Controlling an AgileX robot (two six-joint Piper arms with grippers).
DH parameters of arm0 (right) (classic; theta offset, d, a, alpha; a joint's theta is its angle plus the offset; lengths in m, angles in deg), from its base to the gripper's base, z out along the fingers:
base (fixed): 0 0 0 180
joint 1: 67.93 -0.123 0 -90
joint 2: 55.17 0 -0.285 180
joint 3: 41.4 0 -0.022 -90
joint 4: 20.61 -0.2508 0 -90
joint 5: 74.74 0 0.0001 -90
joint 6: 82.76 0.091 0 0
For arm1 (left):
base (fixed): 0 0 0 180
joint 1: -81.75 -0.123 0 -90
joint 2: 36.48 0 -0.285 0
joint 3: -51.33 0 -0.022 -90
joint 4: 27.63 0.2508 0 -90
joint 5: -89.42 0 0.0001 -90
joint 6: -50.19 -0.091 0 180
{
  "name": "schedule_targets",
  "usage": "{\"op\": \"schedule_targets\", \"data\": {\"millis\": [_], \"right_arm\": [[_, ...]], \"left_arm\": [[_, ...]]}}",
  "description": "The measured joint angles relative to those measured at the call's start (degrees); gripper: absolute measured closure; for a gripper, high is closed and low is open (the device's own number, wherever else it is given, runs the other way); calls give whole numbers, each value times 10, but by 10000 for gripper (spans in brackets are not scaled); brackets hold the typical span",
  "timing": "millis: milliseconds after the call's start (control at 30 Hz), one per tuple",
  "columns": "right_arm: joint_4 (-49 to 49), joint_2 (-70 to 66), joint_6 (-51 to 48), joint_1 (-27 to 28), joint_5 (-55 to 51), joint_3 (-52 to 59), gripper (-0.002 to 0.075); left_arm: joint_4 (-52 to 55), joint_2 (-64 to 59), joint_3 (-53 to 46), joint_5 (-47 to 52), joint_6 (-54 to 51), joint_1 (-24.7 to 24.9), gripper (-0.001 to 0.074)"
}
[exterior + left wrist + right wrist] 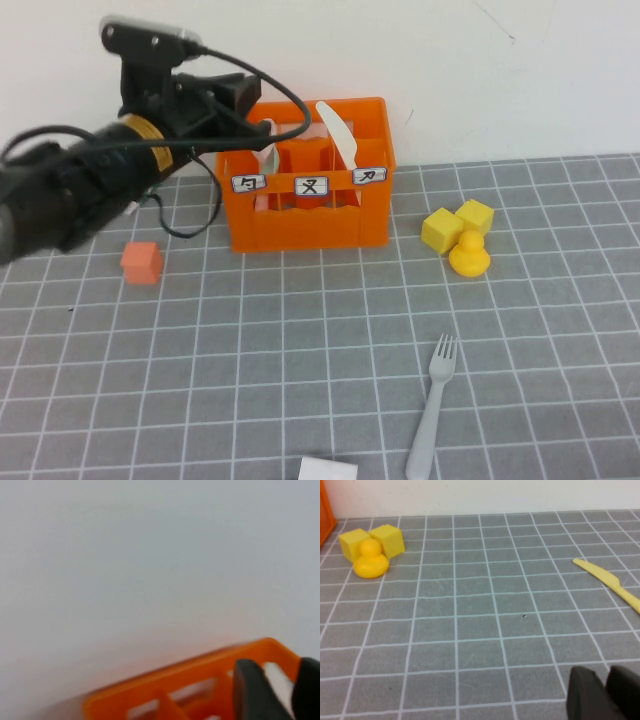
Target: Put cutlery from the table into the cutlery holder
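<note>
Left side of the desk: the left arm reaches in from the left edge, raised above the surface, with the left end effector at the upper left corner of the cutlery holder. In the left wrist view its dark fingers stand a narrow gap apart with a white piece between them, over the holder's compartments; whether they grip that piece cannot be told. In the high view a pale piece shows at the holder's left compartment, just beside the end effector.

A small orange cube sits on the desk below the arm, apart from the holder.

Centre: the orange holder stands upright near the back wall, three white labels on its front. A cream-white knife stands tilted in its right-hand compartment, blade up.

At the near edge lies a white object, partly cut off.

Right of centre: a grey fork lies flat on the desk, tines away from the robot, well apart from the holder.

Further right: two yellow cubes touch a yellow duck.

The right end effector hovers well above the desk, its fingers close together with nothing between them. A yellow knife lies flat beyond it.
</note>
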Motion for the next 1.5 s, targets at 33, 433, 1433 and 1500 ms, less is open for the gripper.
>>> {"op": "schedule_targets", "data": {"millis": [33,433,1433,1500], "right_arm": [[0,0,0,0,0,0,636],[0,0,0,0,0,0,636],[0,0,0,0,0,0,636],[0,0,0,0,0,0,636]], "left_arm": [[72,21,0,14,48,0,661],[629,116,1,-103,519,11,734],[640,621,-355,177,708,17,735],[637,670,-386,213,739,17,735]]}}
